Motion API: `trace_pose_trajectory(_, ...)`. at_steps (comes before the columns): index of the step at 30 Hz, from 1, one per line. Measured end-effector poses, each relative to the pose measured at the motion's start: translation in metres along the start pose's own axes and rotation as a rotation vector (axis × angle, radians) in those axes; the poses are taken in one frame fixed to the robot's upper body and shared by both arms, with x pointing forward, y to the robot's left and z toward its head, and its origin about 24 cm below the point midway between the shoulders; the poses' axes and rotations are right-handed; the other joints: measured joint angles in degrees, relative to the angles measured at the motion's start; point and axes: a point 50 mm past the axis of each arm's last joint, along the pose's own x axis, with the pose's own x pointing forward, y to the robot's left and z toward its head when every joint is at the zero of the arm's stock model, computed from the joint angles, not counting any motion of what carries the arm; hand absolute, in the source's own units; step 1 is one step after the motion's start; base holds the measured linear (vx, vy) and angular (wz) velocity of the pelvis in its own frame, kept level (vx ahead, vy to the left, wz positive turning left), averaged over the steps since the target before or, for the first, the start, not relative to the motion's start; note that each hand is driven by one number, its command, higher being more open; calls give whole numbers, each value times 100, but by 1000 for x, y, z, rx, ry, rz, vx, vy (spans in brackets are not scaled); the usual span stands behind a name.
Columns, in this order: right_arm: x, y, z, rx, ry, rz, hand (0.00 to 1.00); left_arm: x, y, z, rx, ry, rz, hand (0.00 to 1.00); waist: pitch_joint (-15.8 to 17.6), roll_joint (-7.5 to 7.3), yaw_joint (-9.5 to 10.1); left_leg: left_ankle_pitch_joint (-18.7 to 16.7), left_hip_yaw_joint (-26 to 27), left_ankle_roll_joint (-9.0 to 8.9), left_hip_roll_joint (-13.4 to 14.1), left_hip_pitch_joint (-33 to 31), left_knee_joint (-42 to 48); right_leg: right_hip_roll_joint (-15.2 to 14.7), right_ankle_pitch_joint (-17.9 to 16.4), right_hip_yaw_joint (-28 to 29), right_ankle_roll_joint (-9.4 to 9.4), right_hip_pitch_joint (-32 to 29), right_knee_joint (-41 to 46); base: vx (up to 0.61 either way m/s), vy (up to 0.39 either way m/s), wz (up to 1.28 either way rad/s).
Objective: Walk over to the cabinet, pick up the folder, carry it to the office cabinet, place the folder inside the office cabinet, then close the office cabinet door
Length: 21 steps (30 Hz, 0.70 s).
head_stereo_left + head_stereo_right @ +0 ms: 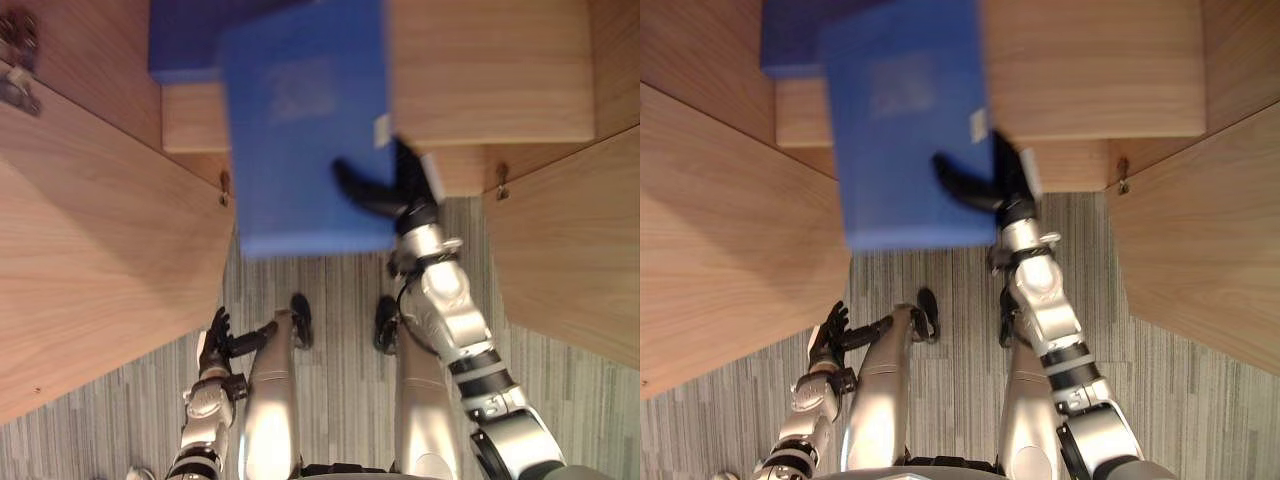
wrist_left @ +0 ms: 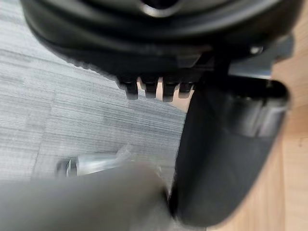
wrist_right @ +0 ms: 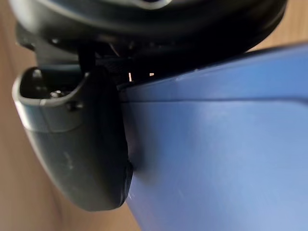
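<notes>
Nearest the lens, the blue folder (image 1: 300,130) is gripped at its right edge by the thumb and curled fingers of the right hand (image 1: 405,190); it would best slide level onto the far shelf (image 1: 490,70) beside a darker folder (image 1: 180,40), with the left hand (image 1: 213,345) hanging slack-fingered at near left.

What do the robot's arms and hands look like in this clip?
Both arms are silver-grey, built of rounded, glossy shells. The right arm has black bands between its segments, and the left arm has dark rings at its joints. Each ends in a black hand with slim fingers: the right hand and the left hand.
</notes>
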Motion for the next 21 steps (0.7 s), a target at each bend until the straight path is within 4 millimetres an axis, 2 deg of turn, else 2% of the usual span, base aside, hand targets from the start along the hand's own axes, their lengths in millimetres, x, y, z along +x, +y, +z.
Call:
trace_pose_trajectory(2, 13, -22, 16, 119, -67, -179, 0, 1, -2, 4, -47, -14, 26, 100, 6, 11, 31, 0, -64, -1, 12, -235, 93, 0, -21, -52, -26, -200, 92, -44, -29, 5)
trace_pose_trajectory(6, 22, -38, 28, 276, -119, -367, 0, 1, -5, 9, -107, -34, 49, 100, 7, 11, 62, -1, -126, -6, 39, -360, 138, 1, -34, -113, -47, -284, 119, -13, -12, 3)
trace_pose_trajectory(7, 24, -40, 31, 311, -132, -408, 100, 1, -7, 12, -119, -45, 57, 100, 7, 11, 77, -1, -125, -8, 42, -380, 136, 1, -35, -116, -50, -302, 118, 0, 0, 0)
trace_pose_trajectory(12, 52, -33, 43, 481, -132, -514, 100, 1, -19, 19, -175, -71, 55, 100, 7, 11, 90, 1, -136, -11, 51, -487, 132, 0, -35, -140, -51, -398, 108, 0, 0, 0)
trace_pose_trajectory(15, 69, -22, 46, 562, -98, -507, 100, 1, -22, 20, -181, -72, 64, 100, 7, 12, 108, 3, -147, -13, 73, -521, 124, 0, -34, -196, -52, -413, 88, 8, -23, 0)
trace_pose_trajectory(21, 86, -5, 50, 640, -49, -469, 100, 2, -25, 23, -197, -79, 61, 100, 6, 12, 173, 9, -161, -21, 77, -538, 87, -4, -33, -240, -52, -412, 42, 0, -17, 1)
